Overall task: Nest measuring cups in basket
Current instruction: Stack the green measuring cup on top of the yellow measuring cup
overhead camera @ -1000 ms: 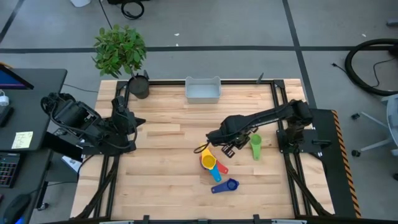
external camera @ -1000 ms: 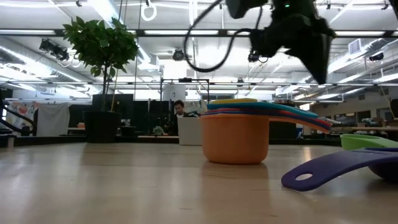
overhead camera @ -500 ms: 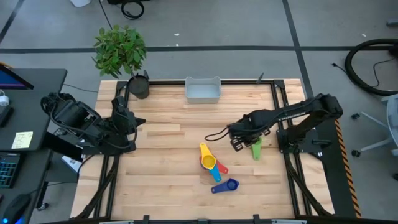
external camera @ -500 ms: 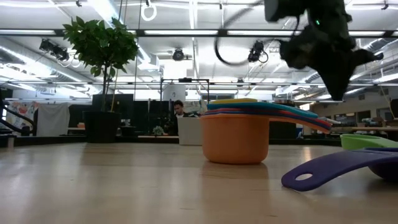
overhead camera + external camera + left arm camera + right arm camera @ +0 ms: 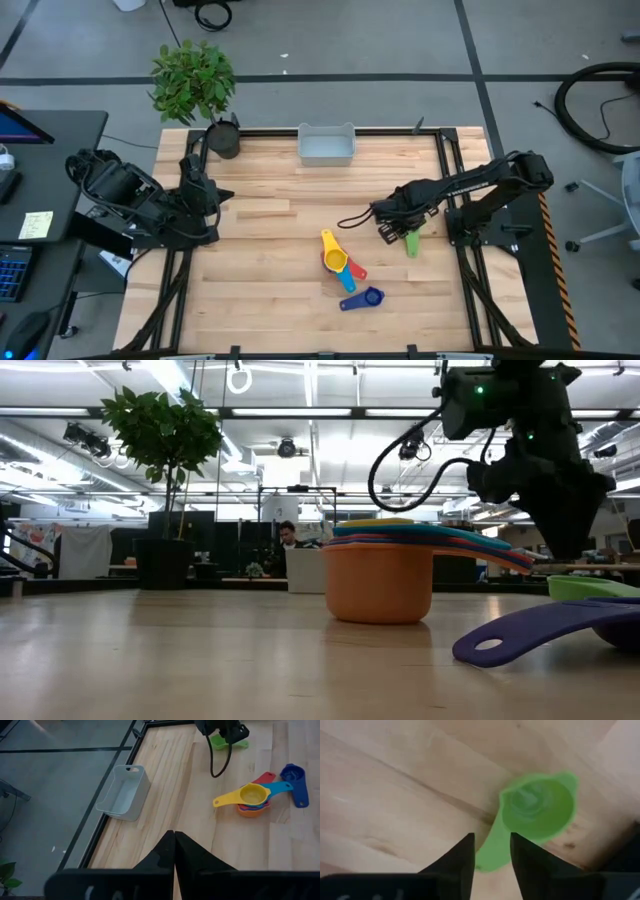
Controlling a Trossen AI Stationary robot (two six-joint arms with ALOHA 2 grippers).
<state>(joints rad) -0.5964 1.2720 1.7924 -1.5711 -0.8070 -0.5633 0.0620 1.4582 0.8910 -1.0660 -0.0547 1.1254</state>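
Observation:
A green measuring cup [image 5: 535,810] lies on the table's right part, its handle [image 5: 489,851] pointing toward my right gripper's camera. My right gripper [image 5: 491,852] hangs just above it, open and pointing down, one finger on either side of the handle; I see no touch. In the high view this gripper [image 5: 404,232] covers most of the green cup [image 5: 411,243]. A stack of cups [image 5: 335,260], yellow on top, stands mid-table. A dark blue cup [image 5: 372,296] lies nearer. The basket [image 5: 326,145] stands at the far edge. My left gripper [image 5: 173,840] waits shut at the table's left.
A dark plant pot [image 5: 223,138] with a leafy plant stands at the far left corner. Black frame rails [image 5: 455,180] run along the table's edges. Bare wood lies between the cup stack [image 5: 252,800] and the basket [image 5: 122,792].
My right gripper has swung from above the cup stack toward the table's right edge and sunk down over the green cup. The cups have stayed where they were.

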